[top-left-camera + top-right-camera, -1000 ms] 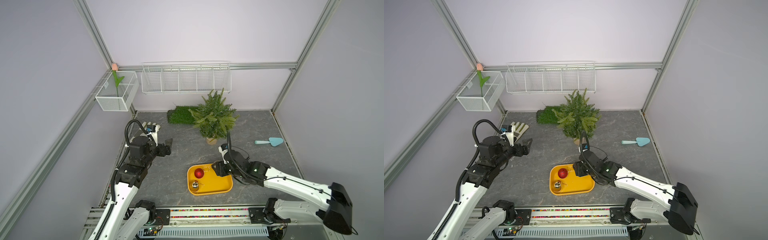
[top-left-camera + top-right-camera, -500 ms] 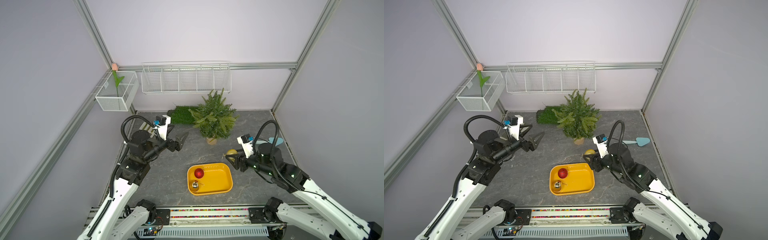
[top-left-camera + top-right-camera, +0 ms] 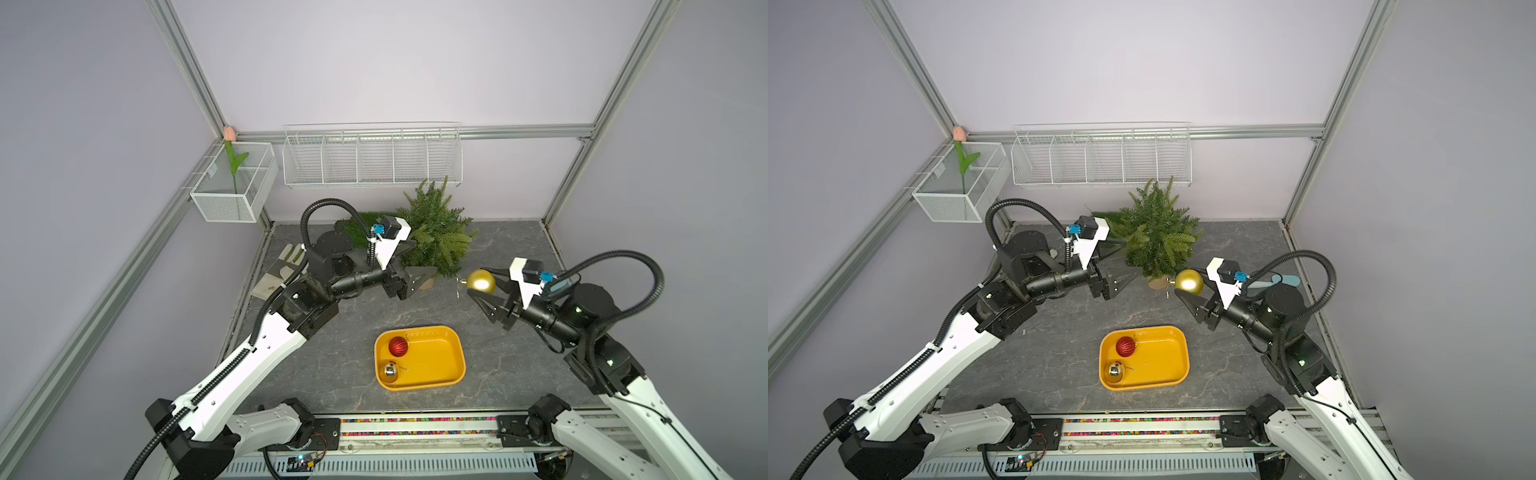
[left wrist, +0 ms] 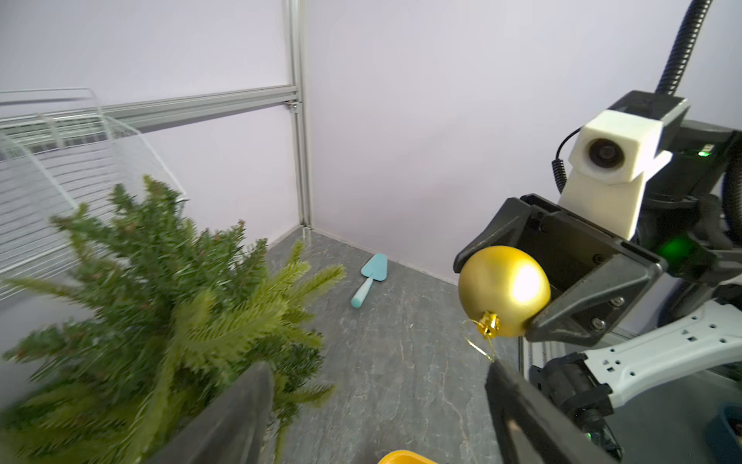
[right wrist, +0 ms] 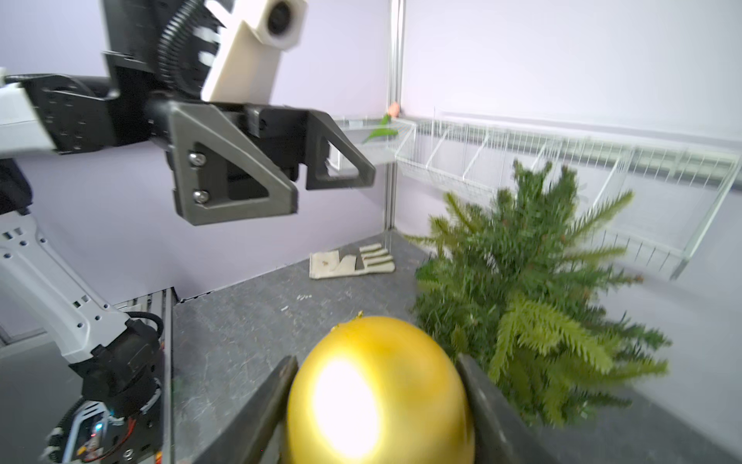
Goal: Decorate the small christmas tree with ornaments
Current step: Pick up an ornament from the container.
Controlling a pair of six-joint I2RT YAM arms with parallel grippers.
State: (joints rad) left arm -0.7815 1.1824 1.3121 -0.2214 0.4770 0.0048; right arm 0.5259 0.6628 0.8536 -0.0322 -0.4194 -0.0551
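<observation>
The small christmas tree (image 3: pixel 436 237) stands at the back of the surface (image 3: pixel 332 374), with a turf roll (image 3: pixel 357 224) just behind it to the left, a glove (image 3: pixel 282 270) at the left edge and a trowel (image 4: pixel 371 277) near the right edge. A tray (image 3: pixel 432 361) sits in front of the tree, with the rear ornament (image 3: pixel 398 346) and the front ornament (image 3: pixel 390 371) in its left end. A third ornament (image 3: pixel 481 281) sits between the jaws of the right pincer (image 3: pixel 477 281), just right of the tree's base, with the left pincer (image 3: pixel 422 257) opposite it

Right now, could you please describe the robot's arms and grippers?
The left arm and right arm have white shells, black joints and ribbed black cable hoses. The left gripper and right gripper have dark grey triangular jaws and a white camera block with a blue connector.
</observation>
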